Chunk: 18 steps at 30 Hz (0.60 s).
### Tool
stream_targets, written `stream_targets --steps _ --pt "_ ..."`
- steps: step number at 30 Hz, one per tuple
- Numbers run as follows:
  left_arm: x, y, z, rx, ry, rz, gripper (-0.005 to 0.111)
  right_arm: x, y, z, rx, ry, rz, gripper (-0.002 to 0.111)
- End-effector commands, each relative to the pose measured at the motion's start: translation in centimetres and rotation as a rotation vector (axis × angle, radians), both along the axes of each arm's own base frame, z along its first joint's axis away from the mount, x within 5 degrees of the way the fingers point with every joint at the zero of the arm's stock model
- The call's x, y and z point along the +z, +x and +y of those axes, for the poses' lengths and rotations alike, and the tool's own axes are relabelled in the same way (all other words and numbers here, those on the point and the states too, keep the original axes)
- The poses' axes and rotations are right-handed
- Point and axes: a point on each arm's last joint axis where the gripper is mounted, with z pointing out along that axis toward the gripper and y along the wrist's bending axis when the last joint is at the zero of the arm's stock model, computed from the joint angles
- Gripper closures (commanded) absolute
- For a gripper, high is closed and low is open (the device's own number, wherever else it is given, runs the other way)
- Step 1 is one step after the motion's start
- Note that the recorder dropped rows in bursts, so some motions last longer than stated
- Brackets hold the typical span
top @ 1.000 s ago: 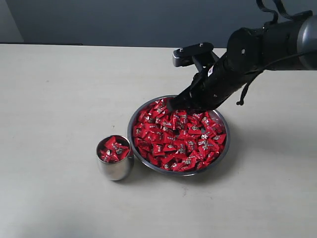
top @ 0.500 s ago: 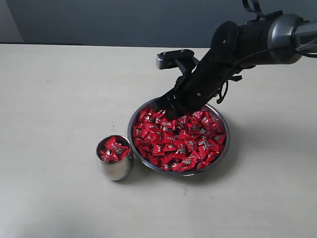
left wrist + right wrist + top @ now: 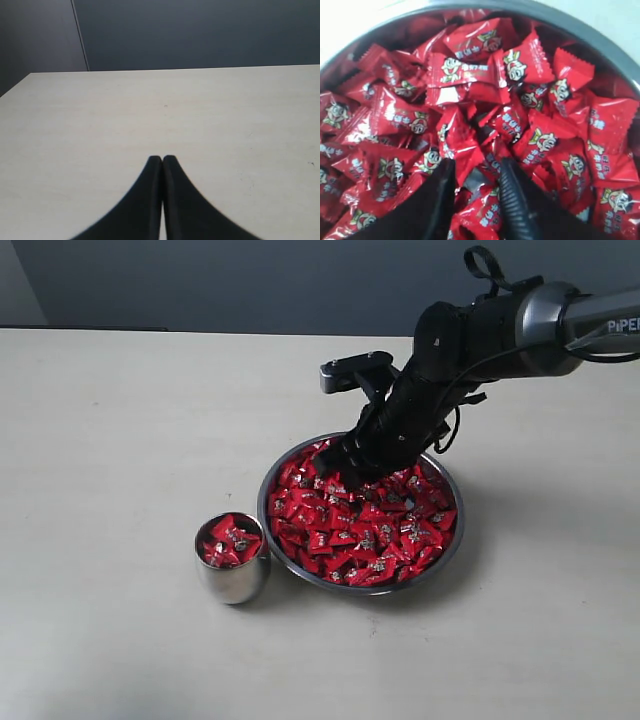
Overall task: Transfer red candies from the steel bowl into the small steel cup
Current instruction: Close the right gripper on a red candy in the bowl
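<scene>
Your right gripper (image 3: 477, 169) has its fingers partly apart, tips sunk among the red candies (image 3: 470, 70) in the steel bowl (image 3: 570, 20), candies between and around them, none clearly gripped, small steel cup (image 3: 232, 585) well apart.

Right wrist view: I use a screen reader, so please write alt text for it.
The right end effector, jaws apart, dips into red candies heaped in the steel bowl, with candies lying between its fingers.

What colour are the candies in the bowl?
The candies are shiny red; clearest in right wrist view.
</scene>
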Motion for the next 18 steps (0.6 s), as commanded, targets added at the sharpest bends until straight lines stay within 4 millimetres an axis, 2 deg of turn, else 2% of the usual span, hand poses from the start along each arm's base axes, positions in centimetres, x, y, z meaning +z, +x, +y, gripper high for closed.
stream_targets --steps 1,18 --pt "-0.1 0.0 0.0 0.001 -0.001 -0.003 0.106 0.2 0.5 0.0 -0.013 0.013 -0.032 0.077" --pt "-0.1 0.0 0.0 0.001 -0.001 -0.003 0.106 -0.4 1.4 1.0 -0.017 0.022 0.012 0.077"
